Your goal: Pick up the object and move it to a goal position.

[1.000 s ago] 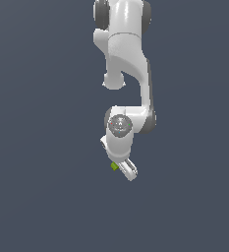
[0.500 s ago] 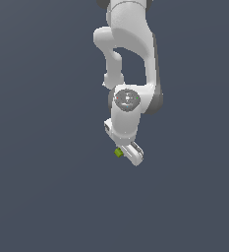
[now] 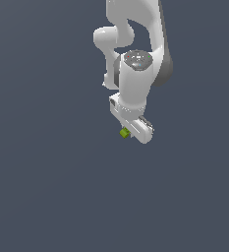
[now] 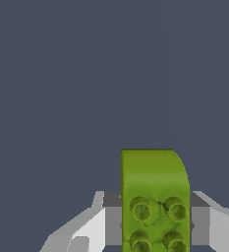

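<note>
The object is a small lime-green block (image 3: 125, 132) with round studs on one face. In the exterior view it peeks out from under the white gripper (image 3: 131, 131), held off the ground. In the wrist view the block (image 4: 154, 197) fills the space between the two grey-white fingers (image 4: 86, 226), which press on its sides. The gripper is shut on the block. Most of the block is hidden behind the hand in the exterior view.
The white arm (image 3: 135, 74) hangs down from the top of the exterior view. Around it is only a plain dark grey-blue ground (image 3: 47, 187). No goal marker shows.
The arm has risen and come nearer the camera, carrying the green block with it. The block has stayed in the gripper throughout.
</note>
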Available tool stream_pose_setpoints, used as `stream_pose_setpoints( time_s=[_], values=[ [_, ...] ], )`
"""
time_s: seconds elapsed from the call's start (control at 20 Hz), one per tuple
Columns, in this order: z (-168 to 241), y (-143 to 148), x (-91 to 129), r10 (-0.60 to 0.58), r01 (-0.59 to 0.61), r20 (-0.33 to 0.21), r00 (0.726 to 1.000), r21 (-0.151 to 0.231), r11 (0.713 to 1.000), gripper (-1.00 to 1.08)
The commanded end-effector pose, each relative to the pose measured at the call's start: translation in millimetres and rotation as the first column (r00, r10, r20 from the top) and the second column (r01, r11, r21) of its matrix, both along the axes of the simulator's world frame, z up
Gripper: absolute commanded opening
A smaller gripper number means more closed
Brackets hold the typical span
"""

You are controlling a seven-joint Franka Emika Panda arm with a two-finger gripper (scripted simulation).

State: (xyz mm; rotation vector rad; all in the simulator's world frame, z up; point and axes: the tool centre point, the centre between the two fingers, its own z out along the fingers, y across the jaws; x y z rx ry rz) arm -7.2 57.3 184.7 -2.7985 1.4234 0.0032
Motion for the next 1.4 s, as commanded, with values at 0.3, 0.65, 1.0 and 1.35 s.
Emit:
stream_pose_setpoints(
  time_s=[0.3, 0.65, 1.0, 1.35],
  values=[
    [77.3, 19.9, -40.7, 0.000, 0.000, 0.001, 1.000, -0.002, 1.000, -1.00],
    [137.9, 35.6, -70.9, -0.001, 0.001, 0.001, 1.000, -0.004, 1.000, -1.00],
    [180.0, 47.4, -90.7, -0.001, 0.001, 0.002, 1.000, -0.004, 1.000, -1.00],
    [196.2, 52.8, -97.0, 0.000, 0.000, 0.001, 1.000, -0.003, 1.000, -1.00]
  ],
)
